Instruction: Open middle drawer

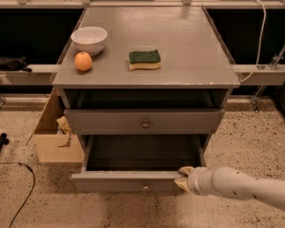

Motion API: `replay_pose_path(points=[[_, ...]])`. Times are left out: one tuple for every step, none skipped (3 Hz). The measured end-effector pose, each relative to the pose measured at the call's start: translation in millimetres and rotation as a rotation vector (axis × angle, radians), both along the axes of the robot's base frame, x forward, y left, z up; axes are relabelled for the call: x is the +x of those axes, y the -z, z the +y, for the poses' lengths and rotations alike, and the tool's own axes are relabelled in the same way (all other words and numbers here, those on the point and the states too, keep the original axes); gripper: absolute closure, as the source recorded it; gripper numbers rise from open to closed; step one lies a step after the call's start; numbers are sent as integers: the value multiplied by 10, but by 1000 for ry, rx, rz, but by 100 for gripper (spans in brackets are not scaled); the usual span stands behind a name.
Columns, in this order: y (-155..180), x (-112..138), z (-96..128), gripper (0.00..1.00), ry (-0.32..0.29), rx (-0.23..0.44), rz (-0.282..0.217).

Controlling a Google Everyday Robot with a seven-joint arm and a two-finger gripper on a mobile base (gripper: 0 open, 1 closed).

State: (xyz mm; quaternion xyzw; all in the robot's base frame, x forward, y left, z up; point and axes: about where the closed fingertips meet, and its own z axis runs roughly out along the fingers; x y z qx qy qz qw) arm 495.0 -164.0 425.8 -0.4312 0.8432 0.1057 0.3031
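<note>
The grey cabinet [147,75] has a drawer front with a small round knob [145,124] under its top. Below it the middle drawer [133,176] stands pulled out towards me, and its dark, empty inside shows. Its own knob [145,186] sits low on the front panel. My gripper [183,177] is at the right end of this drawer's front edge, touching the top of the panel. The white arm [242,186] reaches in from the lower right. The lowest drawer is hidden under the pulled-out one.
On the cabinet top are a white bowl [89,39], an orange [83,61] and a green-and-yellow sponge [145,59]. An open cardboard box [54,137] stands on the speckled floor left of the cabinet. A black cable [19,184] lies at the lower left.
</note>
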Motion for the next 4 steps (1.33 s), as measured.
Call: replay_pose_path(points=[[0, 0, 0, 85, 0, 0, 0], [0, 0, 0, 62, 0, 0, 0], [25, -24, -3, 31, -4, -6, 4], [5, -24, -3, 6, -4, -6, 4]])
